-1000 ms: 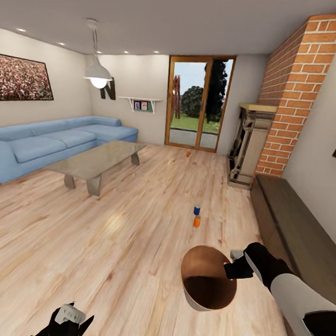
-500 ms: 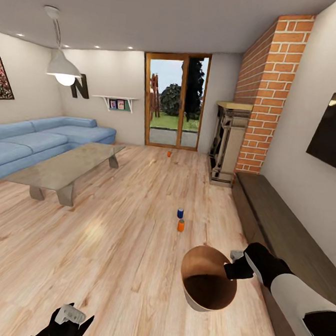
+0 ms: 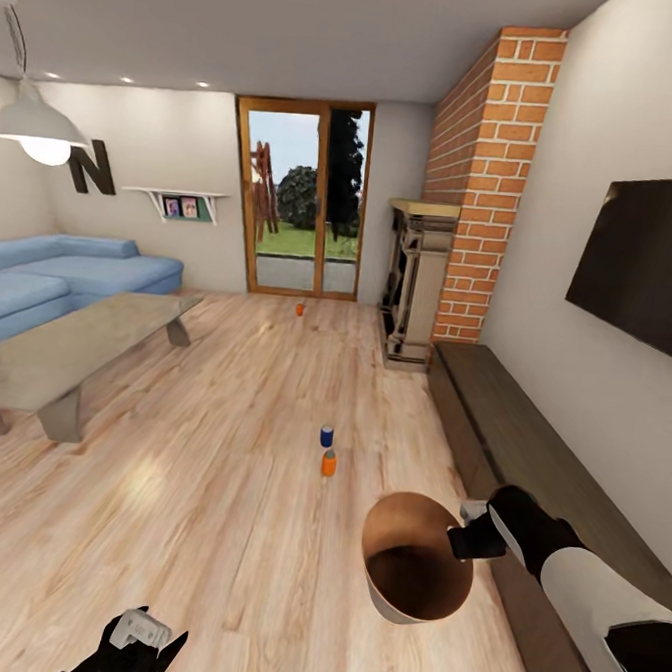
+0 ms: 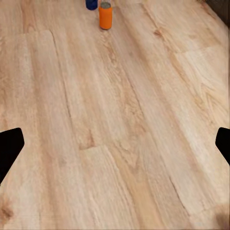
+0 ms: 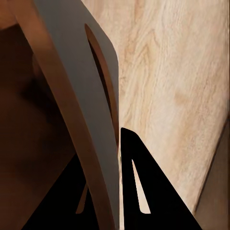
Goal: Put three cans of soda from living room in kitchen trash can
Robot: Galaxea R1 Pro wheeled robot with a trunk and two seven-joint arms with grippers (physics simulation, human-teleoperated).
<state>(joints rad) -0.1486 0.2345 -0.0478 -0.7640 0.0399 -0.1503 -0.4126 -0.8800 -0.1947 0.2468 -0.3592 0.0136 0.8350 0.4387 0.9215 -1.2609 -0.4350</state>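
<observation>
Two soda cans stand close together on the wood floor ahead: an orange one and, just behind it, one showing blue. The left wrist view also catches the orange can and the blue one. A third can stands far off by the glass doors. My right gripper is shut on the rim of the trash can, held above the floor with its brown inside visible; its grey wall runs between the fingers. My left gripper hangs low, open and empty, fingertips wide apart.
A blue sofa and low grey table sit at the left. At the right are a long dark bench, a wall TV and the brick fireplace. Glass doors close the far wall.
The whole view has swung rightward, so sofa, table, doors and cans slide left in the picture and the TV wall comes in. Both arms and the trash can keep their places.
</observation>
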